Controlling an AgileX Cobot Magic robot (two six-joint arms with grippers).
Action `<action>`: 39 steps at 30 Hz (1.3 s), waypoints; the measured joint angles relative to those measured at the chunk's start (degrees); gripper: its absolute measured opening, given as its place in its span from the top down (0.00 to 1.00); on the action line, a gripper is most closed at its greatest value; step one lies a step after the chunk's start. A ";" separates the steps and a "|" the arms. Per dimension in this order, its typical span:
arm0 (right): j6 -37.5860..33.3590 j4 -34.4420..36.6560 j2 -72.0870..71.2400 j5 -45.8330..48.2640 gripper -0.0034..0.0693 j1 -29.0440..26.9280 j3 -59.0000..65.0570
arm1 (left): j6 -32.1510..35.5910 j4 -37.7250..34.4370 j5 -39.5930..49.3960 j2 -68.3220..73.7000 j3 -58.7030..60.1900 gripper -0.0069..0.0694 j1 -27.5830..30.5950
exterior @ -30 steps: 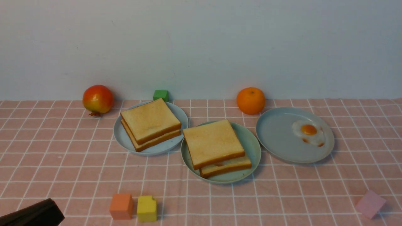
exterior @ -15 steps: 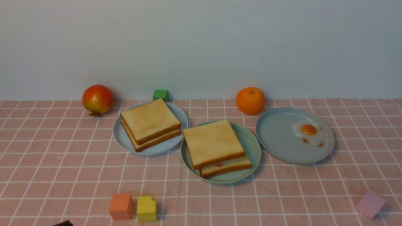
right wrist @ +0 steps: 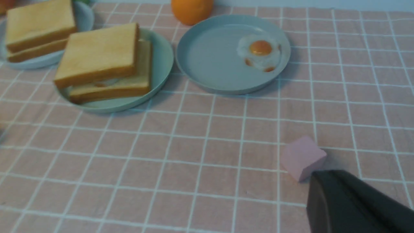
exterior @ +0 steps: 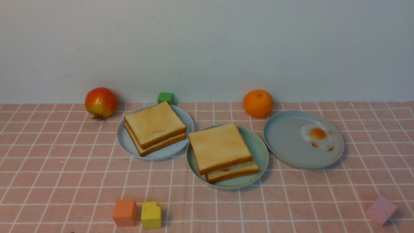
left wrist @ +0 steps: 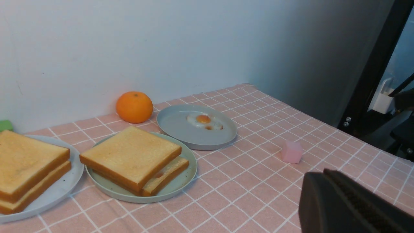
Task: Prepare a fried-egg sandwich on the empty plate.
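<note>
The fried-egg sandwich (exterior: 221, 150) lies on the mint-green plate (exterior: 260, 152) at the table's middle: two toast slices, the top one shifted, with a bit of egg showing between them. It also shows in the left wrist view (left wrist: 132, 155) and the right wrist view (right wrist: 97, 55). Neither gripper is in the front view. My left gripper (left wrist: 326, 173) is shut and empty, hovering over the cloth well away from the plates. My right gripper (right wrist: 326, 173) is shut and empty, high above the table.
A stack of plain toast (exterior: 155, 127) sits on the left grey-blue plate (exterior: 124, 142). A fried egg (exterior: 318, 136) lies on the right grey-blue plate (exterior: 284, 142). Red fruit (exterior: 101, 102), orange (exterior: 258, 103) and green cube (exterior: 165, 97) stand by the wall. Orange (exterior: 125, 212), yellow (exterior: 151, 215) and pink (exterior: 381, 209) cubes lie near the front.
My left gripper has drawn back out of the front view's lower left corner. The sandwich, plates and other objects have not moved.
</note>
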 joint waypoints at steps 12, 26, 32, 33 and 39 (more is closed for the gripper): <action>2.21 -0.27 -10.75 -14.87 0.96 -2.46 20.25 | 0.00 -0.19 0.42 0.00 0.00 0.89 0.00; 2.39 2.66 -10.75 -14.93 0.96 -2.46 20.30 | 0.00 -0.35 0.59 0.00 0.07 0.89 0.00; 2.39 2.77 -10.75 -14.93 0.96 -2.46 20.30 | 0.00 -0.39 0.59 0.00 0.07 0.89 0.00; 2.39 2.77 -10.75 -14.93 0.96 -2.46 20.30 | 0.00 -0.39 0.59 0.00 0.07 0.89 0.00; 2.39 2.83 -10.75 -14.93 0.95 -2.46 20.30 | 0.00 -0.39 0.59 0.00 0.07 0.89 0.00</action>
